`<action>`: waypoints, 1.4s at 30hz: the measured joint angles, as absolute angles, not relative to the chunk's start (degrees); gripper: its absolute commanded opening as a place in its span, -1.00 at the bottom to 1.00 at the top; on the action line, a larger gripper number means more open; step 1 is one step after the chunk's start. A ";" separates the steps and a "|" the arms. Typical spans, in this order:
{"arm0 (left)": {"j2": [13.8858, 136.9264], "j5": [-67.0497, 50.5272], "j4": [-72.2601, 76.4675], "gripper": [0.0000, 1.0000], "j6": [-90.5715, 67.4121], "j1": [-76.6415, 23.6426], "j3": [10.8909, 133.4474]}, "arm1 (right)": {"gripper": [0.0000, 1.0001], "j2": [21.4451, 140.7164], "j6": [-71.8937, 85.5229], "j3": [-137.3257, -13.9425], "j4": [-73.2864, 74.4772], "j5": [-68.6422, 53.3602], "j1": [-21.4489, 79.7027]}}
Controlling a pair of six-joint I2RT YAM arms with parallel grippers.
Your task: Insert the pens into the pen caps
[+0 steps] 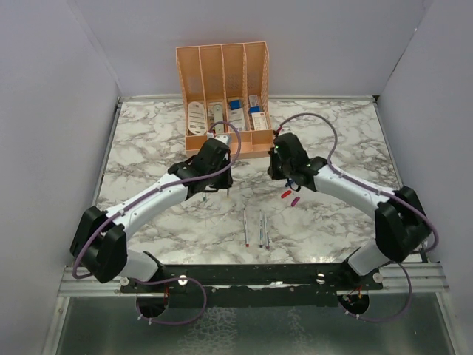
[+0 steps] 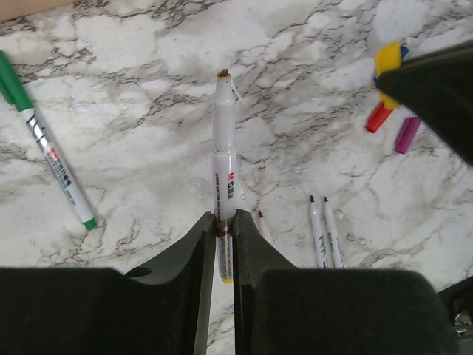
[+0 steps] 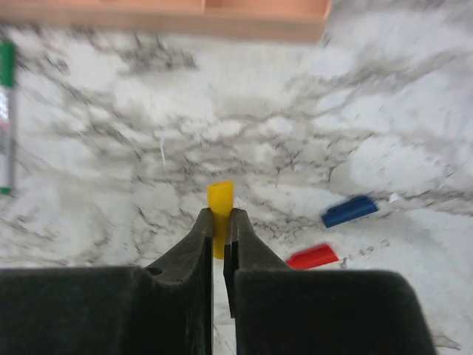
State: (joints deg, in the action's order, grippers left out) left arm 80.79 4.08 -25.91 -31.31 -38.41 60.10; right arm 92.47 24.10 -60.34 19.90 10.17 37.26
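Observation:
My left gripper (image 2: 224, 218) is shut on a grey-white pen (image 2: 224, 155) with a yellow rear end, its bare tip pointing away above the marble. My right gripper (image 3: 219, 214) is shut on the yellow cap (image 3: 220, 198), which also shows in the left wrist view (image 2: 387, 61). In the top view the left gripper (image 1: 216, 185) and right gripper (image 1: 290, 177) face each other in front of the organizer. The red cap (image 3: 313, 257) and blue cap (image 3: 349, 211) lie on the table. The magenta cap (image 2: 406, 134) lies beside the red cap (image 2: 378, 117). Three uncapped pens (image 1: 260, 228) lie side by side nearer the arm bases.
A pen with a green cap on it (image 2: 44, 140) lies to the left on the marble table (image 1: 148, 148). The peach organizer (image 1: 222, 96) with white and blue boxed items stands at the back, just behind both grippers. Grey walls close the sides.

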 measured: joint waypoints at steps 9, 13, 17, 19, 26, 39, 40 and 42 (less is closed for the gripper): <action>76.53 -5.78 -9.28 -1.00 -28.77 -38.37 53.69 | -0.98 71.16 23.49 -55.05 4.25 10.59 30.96; 74.37 -12.53 0.91 -1.00 -27.68 -38.37 51.07 | -0.98 66.94 22.81 -53.17 -1.13 8.58 30.89; 73.67 -18.98 10.76 -1.00 -27.73 -38.37 49.10 | -0.99 65.36 22.52 -52.84 -5.89 4.84 30.89; 73.67 -21.67 14.44 -1.00 -27.94 -38.37 48.60 | -0.98 64.29 22.39 -52.14 -8.21 3.11 30.89; 73.73 -27.20 21.78 -1.00 -29.82 -38.37 48.34 | -0.98 60.03 22.37 -48.10 -15.90 -2.72 30.89; 77.28 -30.74 23.79 -1.00 -32.62 -38.74 49.50 | -0.98 59.24 24.93 -43.75 -27.03 -9.50 30.89; 77.28 -30.85 23.81 -1.00 -32.67 -38.74 49.50 | -0.98 59.24 25.06 -43.46 -27.81 -10.00 30.89; 77.28 -31.00 23.92 -1.00 -32.75 -38.74 49.54 | -0.98 59.24 25.23 -42.83 -29.12 -10.66 30.89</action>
